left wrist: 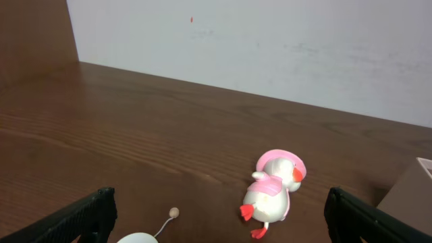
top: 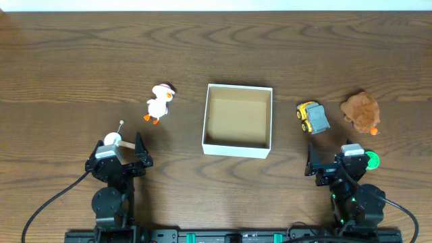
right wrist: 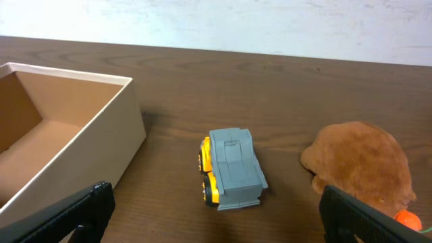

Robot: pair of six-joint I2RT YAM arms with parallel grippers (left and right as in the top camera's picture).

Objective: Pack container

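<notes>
Well, the container point(top: 236, 148) sits in the middle of the counter point(top: 67, 67), open side up, and nothing is in it yet. It looks like thin card, so I think it is light and would slide on the wood if bumped. Its walls look stiff but could bend if squeezed hard. To hold it, I would pinch one wall at the top edge, one finger inside and one outside.

The left hand point(top: 119, 155) waits near the front of the counter with its two fingers wide apart and nothing between them. The right hand point(top: 336, 160) is the same, fingers apart and holding nothing.

A white duck toy point(top: 159, 103) with a pink hat stands near the container's left side. A yellow and grey truck point(top: 312, 117) and a brown fuzzy toy point(top: 360, 111) lie to its right. The fuzzy toy looks soft and easy to squeeze.
</notes>
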